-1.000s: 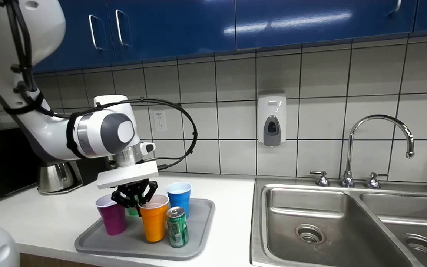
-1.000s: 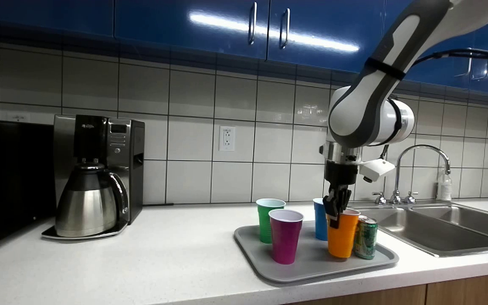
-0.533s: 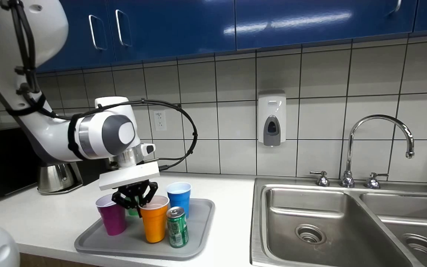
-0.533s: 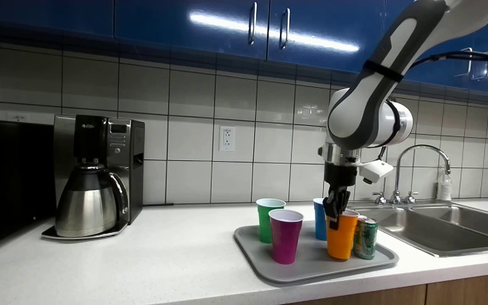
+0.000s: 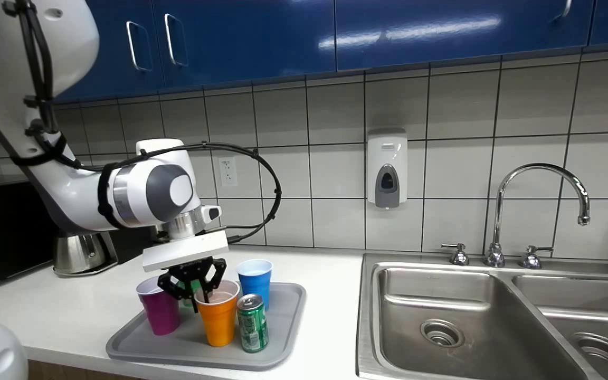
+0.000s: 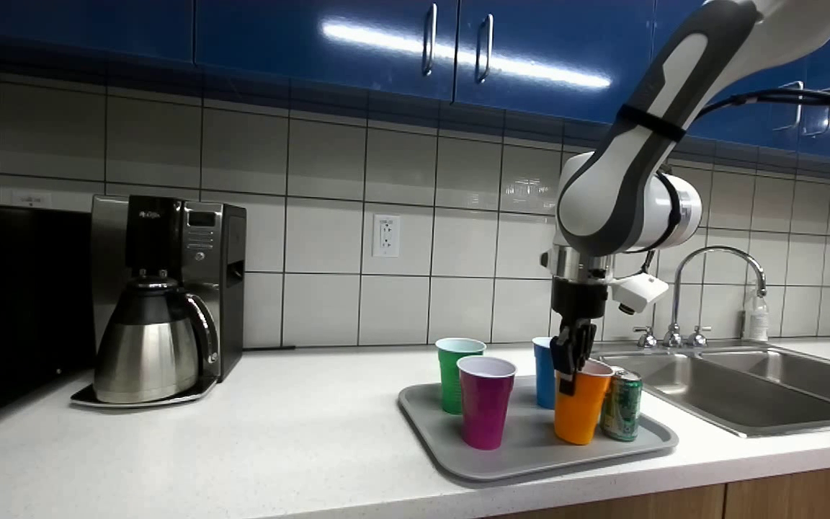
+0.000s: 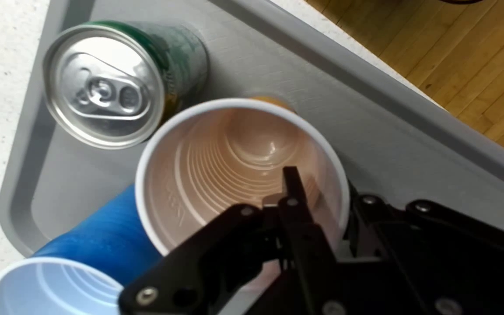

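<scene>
My gripper [image 5: 200, 304] is over the orange cup [image 5: 218, 323], one finger inside its rim and one outside. In the wrist view the gripper [image 7: 322, 186] shows a gap between its fingers, with the cup wall [image 7: 217, 170] between them; the outer fingertip is hidden behind the rim. The cup stands on a grey tray [image 5: 289, 316] and looks empty. A green can [image 5: 253, 328] stands close beside it, shut at the top. A blue cup [image 6: 545, 375] stands behind. A purple cup [image 6: 485, 407] and a green cup [image 6: 452, 375] stand on the tray's other side.
A coffee maker with a steel carafe [image 6: 148, 353] stands at the back of the white counter [image 6: 300, 432]. A double steel sink [image 5: 441, 306] with a faucet [image 5: 541, 166] adjoins the counter. Blue cabinets [image 5: 251, 37] hang above. A soap dispenser [image 5: 387, 169] is on the tiled wall.
The gripper's fingers, close together at the orange cup's rim before, are now spread apart. The orange cup has shifted slightly and sits a little lower. The arm has barely moved.
</scene>
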